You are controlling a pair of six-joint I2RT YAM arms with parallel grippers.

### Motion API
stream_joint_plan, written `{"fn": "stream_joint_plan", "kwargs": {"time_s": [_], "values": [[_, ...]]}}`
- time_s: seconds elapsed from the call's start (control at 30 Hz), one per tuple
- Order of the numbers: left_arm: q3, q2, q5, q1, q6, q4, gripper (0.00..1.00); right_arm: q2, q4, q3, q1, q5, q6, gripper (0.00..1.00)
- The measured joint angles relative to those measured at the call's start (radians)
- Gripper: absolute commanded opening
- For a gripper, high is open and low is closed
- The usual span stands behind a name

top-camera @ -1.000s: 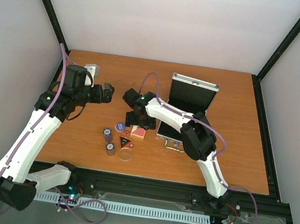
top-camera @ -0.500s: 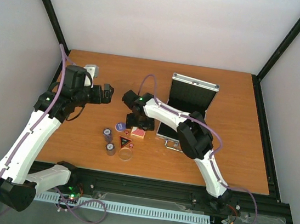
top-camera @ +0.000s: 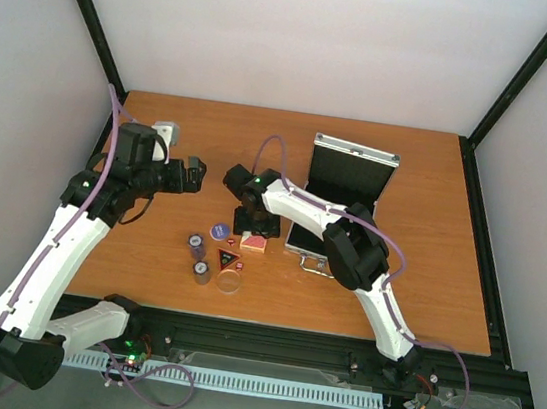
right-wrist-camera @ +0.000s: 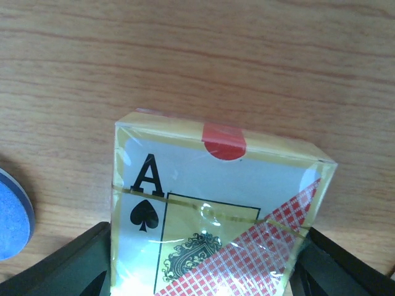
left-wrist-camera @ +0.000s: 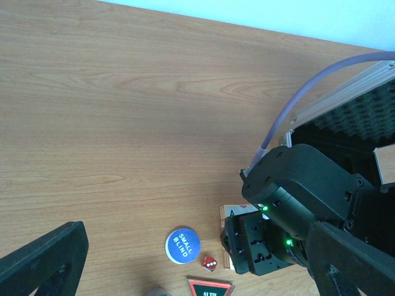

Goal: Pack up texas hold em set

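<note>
The silver case point(top-camera: 346, 174) stands open just right of the table's middle, its lid upright and the black lining facing the arms. Left of the case, just beside its base, the card box point(right-wrist-camera: 216, 209) lies flat with the ace of spades up. In the right wrist view its long axis runs away from the camera, red-sealed short end farthest. The right gripper point(top-camera: 255, 230) straddles it, fingers point(right-wrist-camera: 74, 265) set against both long sides. Further left of the case, the left gripper point(top-camera: 195, 173) hangs spread wide with nothing in it. The blue token point(left-wrist-camera: 182, 245) lies just left of the box. Since a second ago the right gripper has settled lower onto the box, which has not moved.
</note>
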Motion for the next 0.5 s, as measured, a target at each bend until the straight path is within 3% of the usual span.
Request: {"fn": "stream_joint_plan", "kwargs": {"time_s": [0.2,0.5], "values": [[-0.005,-0.012,0.000,0.000,0.000,0.000,1.00,0.000,-0.022,0.018,0.000,0.024,-0.045,0.15],[-0.013,-0.018,-0.011,0.000,0.000,-0.003,1.00,-0.007,-0.098,0.111,0.001,0.031,-0.205,0.11]]}}
